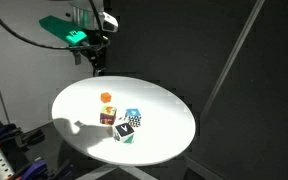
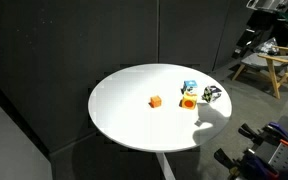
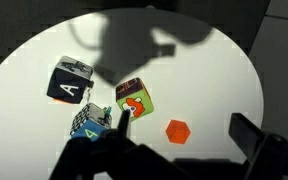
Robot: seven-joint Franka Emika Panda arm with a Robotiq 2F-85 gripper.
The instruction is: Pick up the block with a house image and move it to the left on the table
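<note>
An orange cube (image 3: 178, 130) sits apart from a blue cube (image 3: 89, 122) and black cube (image 3: 69, 82).

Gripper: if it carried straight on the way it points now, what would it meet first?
Probably the orange cube, centred ahead of the open gripper in the wrist view, or bare table beside it; depth is unclear. The house block lies off that line.

The end effector (image 3: 184, 116) is dark, blurred, cut by the lower edge.
</note>
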